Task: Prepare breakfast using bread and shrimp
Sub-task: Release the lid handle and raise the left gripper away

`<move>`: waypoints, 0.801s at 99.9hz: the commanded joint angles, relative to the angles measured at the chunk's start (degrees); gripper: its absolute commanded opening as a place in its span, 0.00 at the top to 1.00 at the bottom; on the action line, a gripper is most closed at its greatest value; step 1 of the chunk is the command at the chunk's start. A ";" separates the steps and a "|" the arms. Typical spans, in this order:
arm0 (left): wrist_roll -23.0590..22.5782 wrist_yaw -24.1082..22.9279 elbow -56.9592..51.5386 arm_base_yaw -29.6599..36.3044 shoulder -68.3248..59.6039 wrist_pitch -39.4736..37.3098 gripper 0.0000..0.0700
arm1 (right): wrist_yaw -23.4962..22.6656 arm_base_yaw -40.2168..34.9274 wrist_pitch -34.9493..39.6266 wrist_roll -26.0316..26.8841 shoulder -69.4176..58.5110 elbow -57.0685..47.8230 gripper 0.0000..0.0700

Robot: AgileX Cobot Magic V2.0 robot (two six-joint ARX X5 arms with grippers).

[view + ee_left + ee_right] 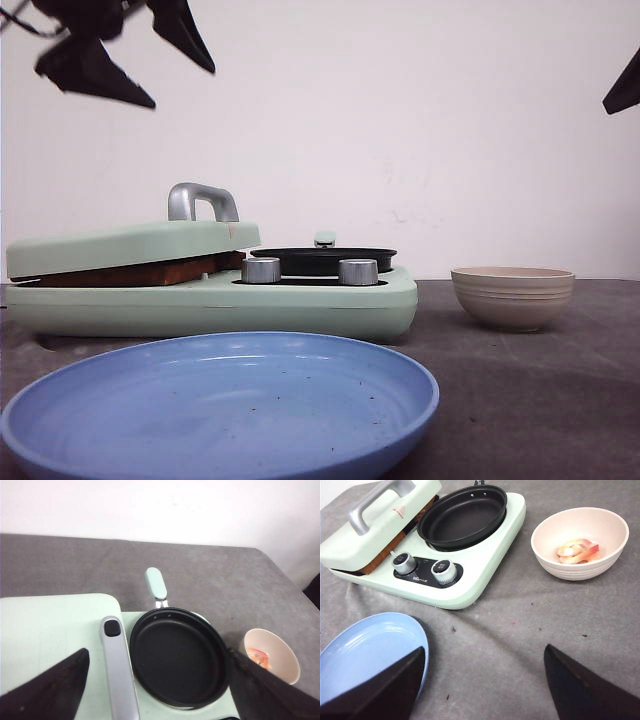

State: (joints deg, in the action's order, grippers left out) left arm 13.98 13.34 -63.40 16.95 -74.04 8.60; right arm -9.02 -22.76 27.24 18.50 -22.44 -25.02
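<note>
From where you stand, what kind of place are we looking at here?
Probably a lab tabletop staged as a breakfast kitchen: a mint-green breakfast maker with a black pan, a blue plate and a bowl of shrimp on a grey mat before a bare white wall.

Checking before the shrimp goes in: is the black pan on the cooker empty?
Empty. The left wrist view shows the black pan's bare dark bottom, with nothing in it. The shrimp lies in the beige bowl.

Pale mint-green breakfast maker (300,300) with silver knobs (443,571) and black pan (175,655), left of frame. Plain light-blue plate (220,400) bottom left. Ribbed cream bowl (545,535) upper right holds pink-and-pale shrimp (577,551). Speckled grey desk (520,630).
</note>
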 commanded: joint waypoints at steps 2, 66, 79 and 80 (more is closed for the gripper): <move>-1.53 -0.26 -1.01 -0.20 1.81 0.46 0.32 | -0.20 -0.24 -0.63 0.81 -0.26 -0.26 0.35; -7.91 -1.51 -0.92 -0.48 17.92 13.53 0.32 | -4.70 -0.24 -1.03 4.85 -0.26 -0.48 0.35; -8.61 -1.14 -0.68 -0.44 20.41 14.62 0.32 | -4.59 -0.24 -0.98 4.85 -0.33 -1.77 0.37; -8.72 -1.09 -0.59 -0.44 20.63 14.62 0.32 | -4.55 -0.24 -0.98 4.87 -0.33 -1.95 0.38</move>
State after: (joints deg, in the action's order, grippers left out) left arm 6.72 11.97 -63.40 16.36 -53.87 23.22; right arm -13.52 -22.76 26.94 22.83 -22.46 -25.19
